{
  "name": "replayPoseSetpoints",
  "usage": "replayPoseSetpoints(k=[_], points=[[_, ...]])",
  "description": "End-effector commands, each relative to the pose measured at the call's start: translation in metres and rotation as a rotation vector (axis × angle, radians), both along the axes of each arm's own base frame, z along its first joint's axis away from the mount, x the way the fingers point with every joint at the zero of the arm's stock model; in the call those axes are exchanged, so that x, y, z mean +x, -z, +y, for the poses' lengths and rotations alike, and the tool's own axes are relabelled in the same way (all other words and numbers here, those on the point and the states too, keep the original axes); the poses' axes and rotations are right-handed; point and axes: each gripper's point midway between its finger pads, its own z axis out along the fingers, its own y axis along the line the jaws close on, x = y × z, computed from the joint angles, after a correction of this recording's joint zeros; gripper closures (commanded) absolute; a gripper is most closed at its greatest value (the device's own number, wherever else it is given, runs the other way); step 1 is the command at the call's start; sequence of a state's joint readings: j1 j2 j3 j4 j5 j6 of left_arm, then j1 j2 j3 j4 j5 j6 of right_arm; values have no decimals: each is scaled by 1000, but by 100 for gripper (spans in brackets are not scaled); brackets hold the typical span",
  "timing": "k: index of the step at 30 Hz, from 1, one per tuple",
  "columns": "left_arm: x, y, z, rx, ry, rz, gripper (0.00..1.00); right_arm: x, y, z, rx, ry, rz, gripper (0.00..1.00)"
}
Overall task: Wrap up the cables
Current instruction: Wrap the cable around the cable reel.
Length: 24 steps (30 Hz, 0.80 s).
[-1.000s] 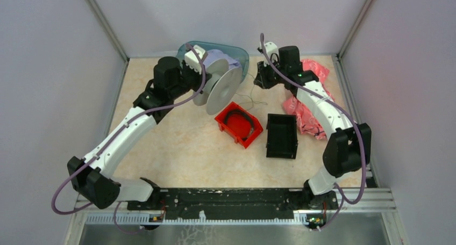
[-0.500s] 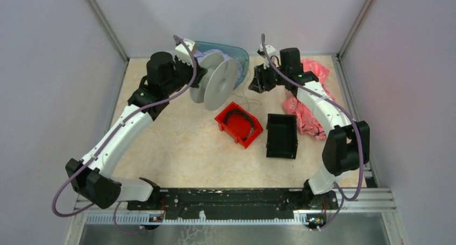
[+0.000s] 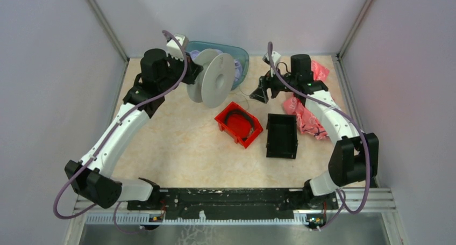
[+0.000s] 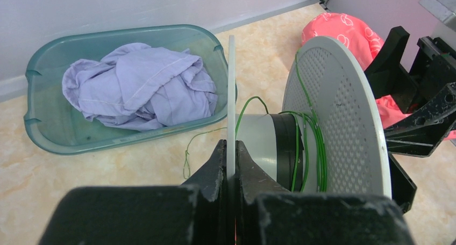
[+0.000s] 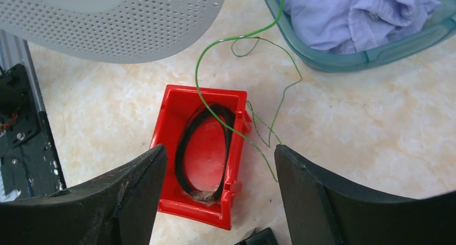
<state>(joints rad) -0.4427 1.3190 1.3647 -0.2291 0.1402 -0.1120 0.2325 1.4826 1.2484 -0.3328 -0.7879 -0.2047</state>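
Now mid-winding: left gripper point(image 4: 231, 148) clamps the spool flange point(image 4: 232, 94); right gripper point(image 5: 218, 153), open, must catch the green wire point(image 5: 197, 73) below.

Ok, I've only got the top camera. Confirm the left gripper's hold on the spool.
Observer: Left wrist view: the left gripper is shut on the rim of the white spool's near flange.
Operator: Describe the wire on the hub.
Observer: A few turns of green wire sit against the perforated far flange.
Operator: Now check the right gripper.
Observer: Its wrist view shows the right gripper open, empty, above the red bin, with the wire crossing the bin's corner.
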Motion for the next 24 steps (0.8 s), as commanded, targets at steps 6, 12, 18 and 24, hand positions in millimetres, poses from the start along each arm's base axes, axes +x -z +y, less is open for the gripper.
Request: replayPoseSetpoints(k=[6, 12, 18, 24], points=[[-8, -49, -12, -138, 73, -56, 100, 2, 4, 20, 61, -209, -98, 23], [-10, -49, -14, -150, 86, -46, 100, 3, 22, 28, 75, -264, -58, 26], [-9, -51, -13, -164, 86, -40, 100, -3, 29, 35, 82, -300, -64, 38], [-6, -52, -11, -176, 79, -29, 100, -6, 52, 40, 85, -320, -8, 58]])
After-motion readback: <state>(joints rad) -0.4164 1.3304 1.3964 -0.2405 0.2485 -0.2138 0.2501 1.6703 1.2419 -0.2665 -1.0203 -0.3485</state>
